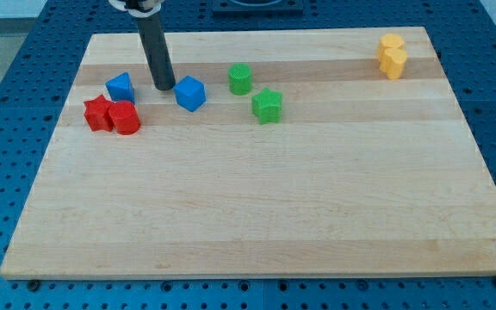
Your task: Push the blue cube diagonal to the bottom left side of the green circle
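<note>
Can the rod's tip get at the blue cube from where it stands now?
Probably yes: my tip stands just to the view's left of the blue cube, with nothing between them; the green circle lies on the cube's far side.

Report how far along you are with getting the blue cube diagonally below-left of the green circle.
Done: my tip sits just left of the blue cube, close to it; contact is unclear. In hand: the push. Left: the cube lies left of the green circle and only slightly lower, so it still needs to go further toward the view's bottom.
</note>
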`<state>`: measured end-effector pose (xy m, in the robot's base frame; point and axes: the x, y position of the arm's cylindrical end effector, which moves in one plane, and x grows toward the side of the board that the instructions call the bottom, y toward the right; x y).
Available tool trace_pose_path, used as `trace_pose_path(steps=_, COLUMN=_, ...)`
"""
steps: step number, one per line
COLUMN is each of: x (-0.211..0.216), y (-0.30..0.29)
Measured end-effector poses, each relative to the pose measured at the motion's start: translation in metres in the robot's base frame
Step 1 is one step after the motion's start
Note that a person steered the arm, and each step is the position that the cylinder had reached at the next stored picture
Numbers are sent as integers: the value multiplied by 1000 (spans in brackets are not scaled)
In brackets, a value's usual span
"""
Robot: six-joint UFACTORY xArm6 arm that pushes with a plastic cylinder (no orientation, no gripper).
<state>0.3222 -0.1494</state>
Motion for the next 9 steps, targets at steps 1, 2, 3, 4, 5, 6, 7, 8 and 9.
trace_pose_path(steps=1, x=7, y=42)
trace_pose_path(steps=2, x=8, y=55)
trace_pose_path(steps=3, x=6, y=49)
trace_pose_path(steps=4, x=-11, y=19)
trace_pose_path(steps=5, x=26, y=19)
trace_pose_path(steps=6, x=45, y=24)
trace_pose_path(steps=7, x=72, y=32)
trace_pose_path(steps=8, x=74, y=39)
trace_pose_path(steps=9, x=71, y=47)
